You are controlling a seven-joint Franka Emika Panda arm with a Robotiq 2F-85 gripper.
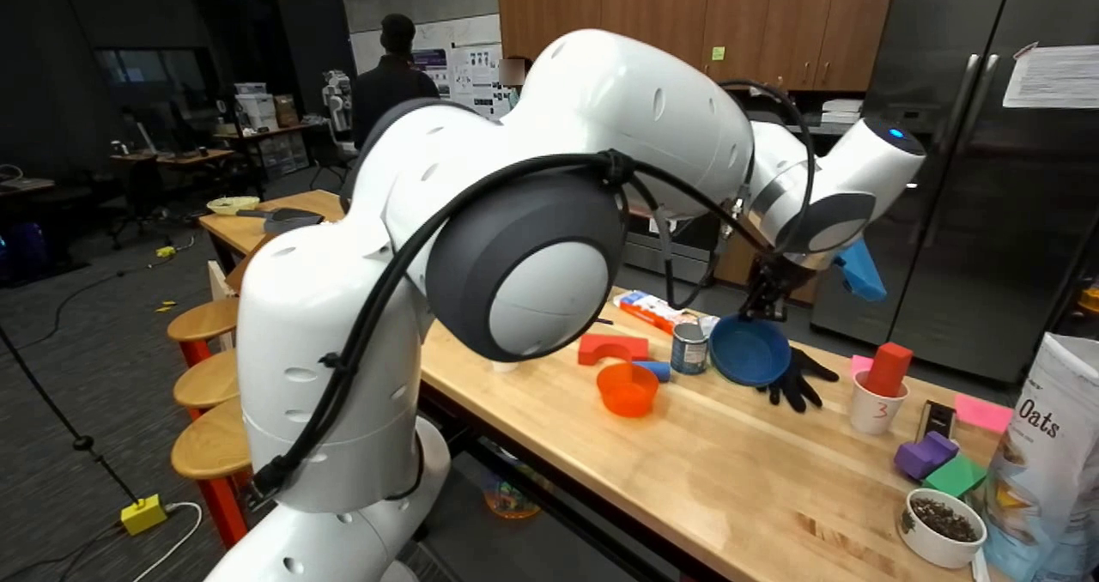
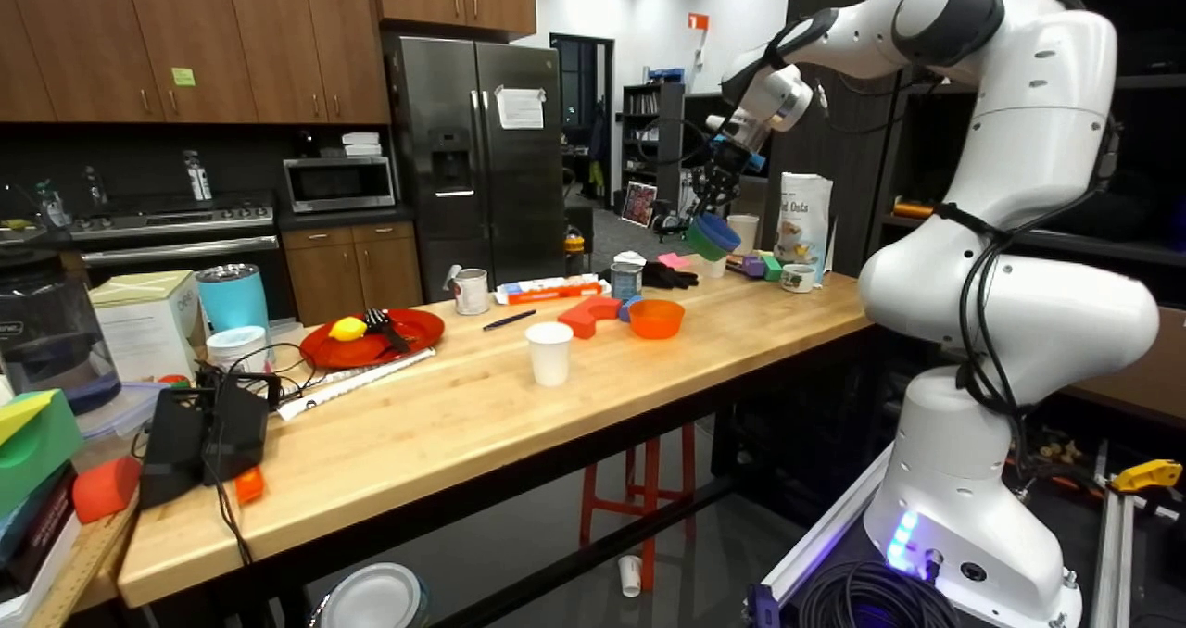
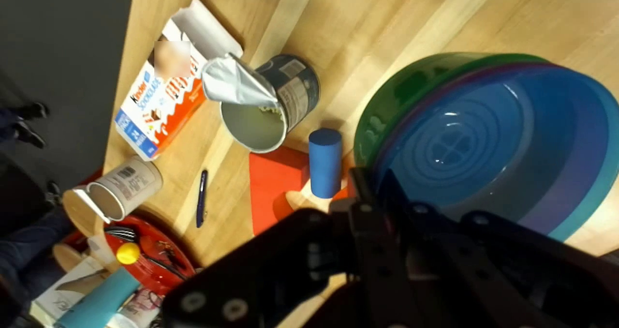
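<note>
A nested stack of bowls (image 3: 454, 144), green outside with purple and blue inside, hangs tilted over the wooden table. My gripper (image 3: 371, 175) is shut on the stack's near rim, one finger on each side of the wall. In an exterior view the blue bowl's inside (image 1: 749, 352) faces the camera, while the green outer bowl (image 2: 704, 244) shows in an exterior view. Close by on the table are an orange bowl (image 1: 628, 390), a blue cylinder (image 3: 325, 163), a red arch block (image 1: 611, 348) and an opened can (image 3: 292, 88). The dark fingers hide most of the orange bowl in the wrist view.
A black glove (image 1: 798, 380) lies behind the bowls. Toward the table's end stand a cup with a red block (image 1: 884, 372), a white bowl (image 1: 942, 530) and an oats bag (image 1: 1043, 462). A Kinder box (image 3: 159, 96) and a white cup (image 2: 549, 354) are also there.
</note>
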